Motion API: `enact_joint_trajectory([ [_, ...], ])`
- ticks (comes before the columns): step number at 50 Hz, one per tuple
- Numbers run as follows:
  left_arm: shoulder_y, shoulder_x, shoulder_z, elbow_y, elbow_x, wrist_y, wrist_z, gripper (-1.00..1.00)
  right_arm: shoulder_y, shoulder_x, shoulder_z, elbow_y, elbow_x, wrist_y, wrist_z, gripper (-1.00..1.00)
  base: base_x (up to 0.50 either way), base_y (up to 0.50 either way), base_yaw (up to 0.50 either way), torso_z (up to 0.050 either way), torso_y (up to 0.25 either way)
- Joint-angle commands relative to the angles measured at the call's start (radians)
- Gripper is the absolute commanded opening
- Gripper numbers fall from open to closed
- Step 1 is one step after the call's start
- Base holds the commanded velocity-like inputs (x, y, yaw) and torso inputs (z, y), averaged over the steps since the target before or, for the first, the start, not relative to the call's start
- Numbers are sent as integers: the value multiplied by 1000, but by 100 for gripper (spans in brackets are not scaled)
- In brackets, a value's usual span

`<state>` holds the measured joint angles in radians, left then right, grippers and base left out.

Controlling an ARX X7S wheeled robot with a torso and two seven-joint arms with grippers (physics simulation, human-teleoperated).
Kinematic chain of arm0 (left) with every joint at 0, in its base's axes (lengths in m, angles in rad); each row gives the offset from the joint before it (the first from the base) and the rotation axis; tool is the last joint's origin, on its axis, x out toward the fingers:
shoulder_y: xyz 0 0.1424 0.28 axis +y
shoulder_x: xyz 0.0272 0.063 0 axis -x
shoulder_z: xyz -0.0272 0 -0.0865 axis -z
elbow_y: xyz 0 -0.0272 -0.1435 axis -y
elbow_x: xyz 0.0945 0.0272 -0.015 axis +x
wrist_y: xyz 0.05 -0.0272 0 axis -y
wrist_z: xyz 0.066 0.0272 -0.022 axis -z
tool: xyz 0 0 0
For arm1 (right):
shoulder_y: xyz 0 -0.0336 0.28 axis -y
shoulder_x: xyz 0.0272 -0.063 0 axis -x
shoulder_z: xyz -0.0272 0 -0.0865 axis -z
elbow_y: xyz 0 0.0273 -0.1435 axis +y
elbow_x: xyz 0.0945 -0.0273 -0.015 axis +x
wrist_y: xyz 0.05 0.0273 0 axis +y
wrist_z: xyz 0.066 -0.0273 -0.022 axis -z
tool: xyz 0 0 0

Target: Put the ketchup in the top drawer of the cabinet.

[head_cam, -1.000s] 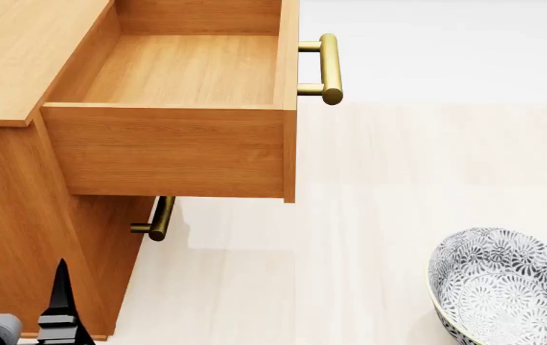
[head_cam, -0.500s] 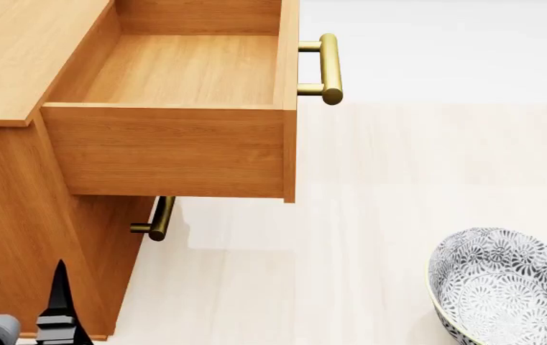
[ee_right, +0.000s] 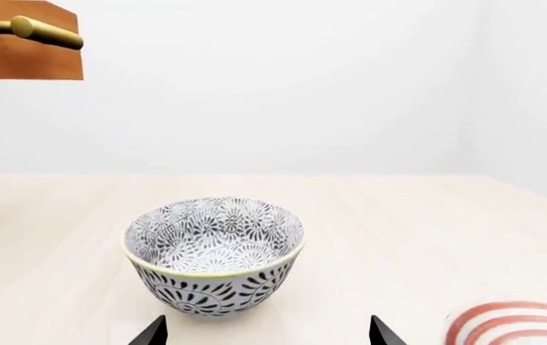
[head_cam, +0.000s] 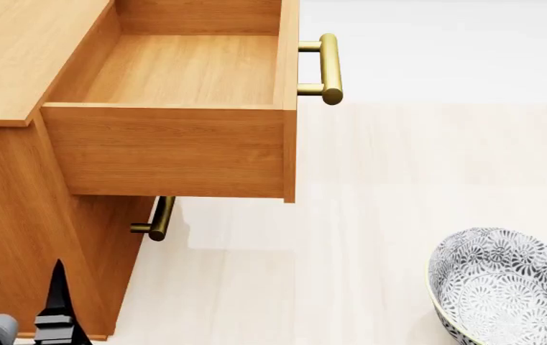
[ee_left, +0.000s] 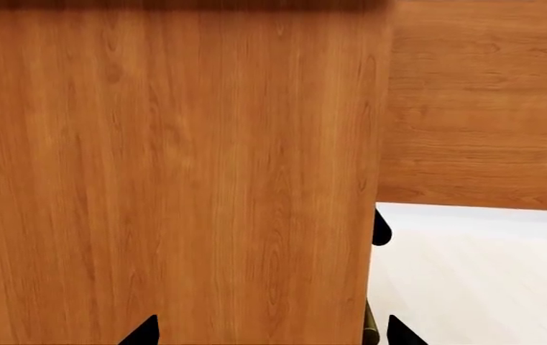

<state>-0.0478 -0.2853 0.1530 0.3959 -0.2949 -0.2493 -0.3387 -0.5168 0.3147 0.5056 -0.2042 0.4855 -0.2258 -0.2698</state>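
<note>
The ketchup is not being shown in any view. The top drawer is standing pulled open and empty. Both grippers' jaws are spread wide, nothing held, the right gripper facing a patterned bowl.

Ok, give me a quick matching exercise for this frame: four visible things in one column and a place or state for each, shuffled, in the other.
Things:
1. top drawer
2. patterned bowl
3. lower drawer handle
4. red-striped plate

Places or states:
A. beneath the pulled-out box
B. only an edge shows, in the right wrist view
C. pulled out and empty
D. on the pale floor, apart from the cabinet

Pairs: 1-C, 2-D, 3-A, 4-B
</note>
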Motion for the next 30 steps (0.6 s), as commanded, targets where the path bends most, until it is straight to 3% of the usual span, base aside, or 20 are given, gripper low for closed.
enact_joint_trajectory([
  [1,-2,-2,4,-10,-2,8,-2,100,9,-12,-13,31,-17,-18,-6,100,0,0,0,0,0],
  [30,-2,-11,10,-13,-10,8,-13,100,15,-25,-33,62,-33,-21,1,100,0,0,0,0,0],
])
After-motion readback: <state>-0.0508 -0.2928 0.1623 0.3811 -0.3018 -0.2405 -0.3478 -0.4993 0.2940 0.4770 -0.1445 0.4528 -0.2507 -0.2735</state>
